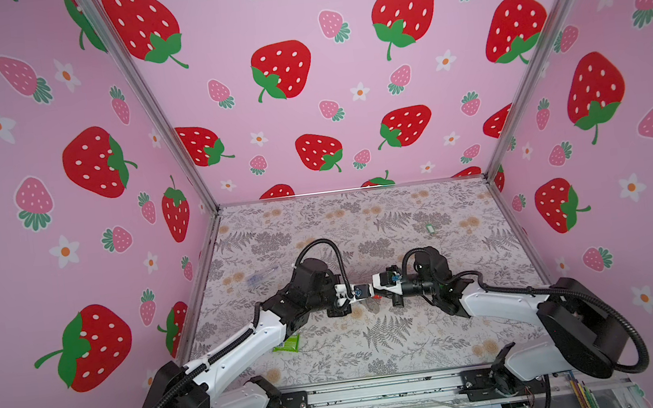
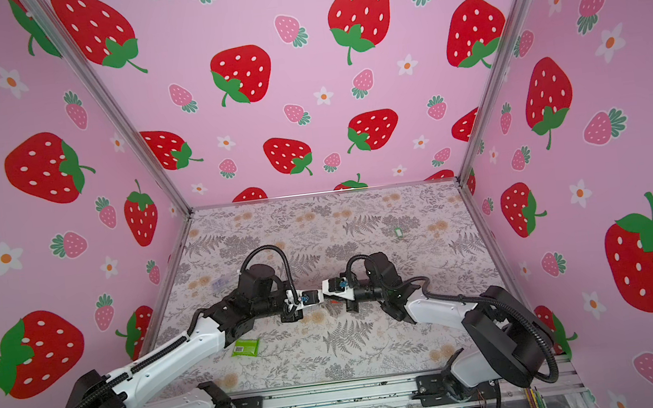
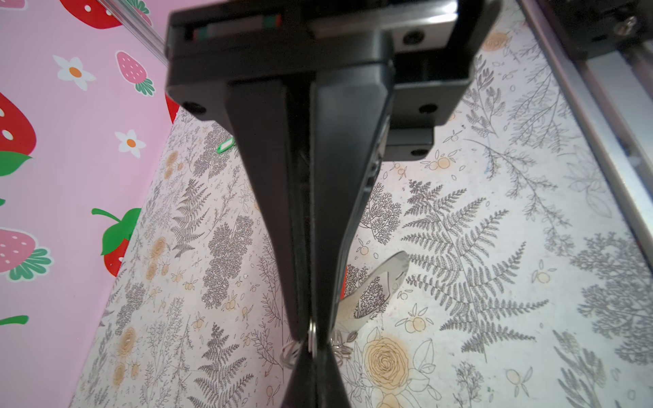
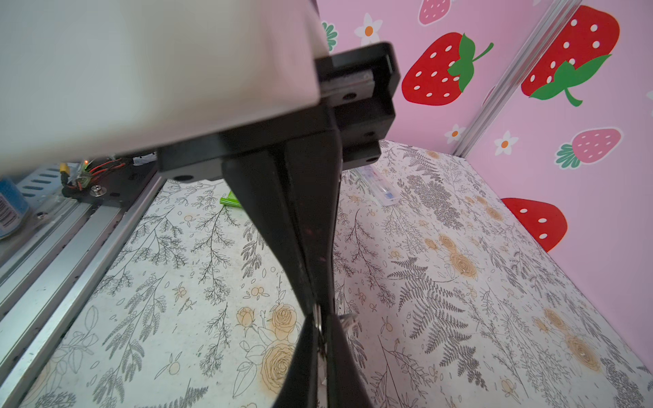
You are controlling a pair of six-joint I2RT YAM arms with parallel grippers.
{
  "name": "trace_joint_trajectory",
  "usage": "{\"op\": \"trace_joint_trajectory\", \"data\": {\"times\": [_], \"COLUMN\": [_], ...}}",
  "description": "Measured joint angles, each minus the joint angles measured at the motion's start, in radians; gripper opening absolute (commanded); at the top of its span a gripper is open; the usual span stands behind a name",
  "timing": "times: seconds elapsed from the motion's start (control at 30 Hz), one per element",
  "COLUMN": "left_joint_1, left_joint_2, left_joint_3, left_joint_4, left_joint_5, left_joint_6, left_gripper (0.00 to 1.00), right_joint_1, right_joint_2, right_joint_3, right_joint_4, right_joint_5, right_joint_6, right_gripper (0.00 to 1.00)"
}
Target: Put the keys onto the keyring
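The floral table (image 1: 416, 341) carries a green packet (image 2: 245, 347) near-left; the print on its white barcode label is too small to read. At centre, the left gripper (image 3: 311, 337) is clamped on a silver ring of the keyring (image 3: 397, 263). The right gripper (image 4: 320, 315) pinches a small metal ring (image 4: 317, 319). The red key (image 3: 345, 282) shows just beside the left gripper, and the green key (image 1: 429, 228) lies far-right.

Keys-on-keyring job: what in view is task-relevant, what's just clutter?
Job:
- left gripper and right gripper, both pinching the small metal rings
- keyring strap
- red key tag
- green key tag, far right on the table

Lying about:
- green barcoded packet
- clear plastic packet
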State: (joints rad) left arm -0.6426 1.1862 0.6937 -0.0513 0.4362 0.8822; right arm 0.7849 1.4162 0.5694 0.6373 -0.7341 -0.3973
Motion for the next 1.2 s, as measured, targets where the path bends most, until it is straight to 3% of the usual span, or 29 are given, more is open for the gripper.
{"op": "trace_joint_trajectory", "data": {"times": [0.03, 0.27, 0.47, 0.73, 0.9, 0.97, 1.1, 1.2], "left_joint_1": [0.01, 0.126, 0.128, 0.128, 0.128, 0.129, 0.129, 0.12], "left_joint_2": [0.0, -0.045, -0.036, -0.016, -0.001, 0.001, -0.002, -0.014], "left_joint_3": [-0.002, -0.145, -0.171, -0.174, -0.174, -0.174, -0.171, -0.154], "left_joint_4": [0.003, 0.182, 0.285, 0.348, 0.357, 0.359, 0.34, 0.277], "left_joint_5": [0.018, 0.148, 0.202, 0.247, 0.268, 0.276, 0.278, 0.249], "left_joint_6": [-0.016, -0.154, -0.22, -0.255, -0.26, -0.261, -0.26, -0.23], "left_gripper": [0.1, 0.15, 0.19, 0.17, 0.09, 0.0, 0.0, 0.0], "right_joint_1": [0.001, 0.0, -0.002, -0.004, -0.004, -0.004, -0.005, -0.011], "right_joint_2": [0.0, 0.015, 0.029, 0.035, 0.036, 0.036, 0.036, 0.024], "right_joint_3": [0.0, -0.002, -0.002, -0.002, -0.003, -0.004, -0.004, -0.014], "right_joint_4": [0.006, 0.043, 0.063, 0.082, 0.1, 0.105, 0.105, 0.103], "right_joint_5": [0.0, -0.003, -0.018, -0.024, -0.026, -0.026, -0.021, 0.0], "right_joint_6": [0.003, 0.053, 0.072, 0.1, 0.116, 0.115, 0.111, 0.108], "right_gripper": [0.02, 0.01, 0.0, 0.0, 0.0, 0.03, 0.2, 0.23]}}
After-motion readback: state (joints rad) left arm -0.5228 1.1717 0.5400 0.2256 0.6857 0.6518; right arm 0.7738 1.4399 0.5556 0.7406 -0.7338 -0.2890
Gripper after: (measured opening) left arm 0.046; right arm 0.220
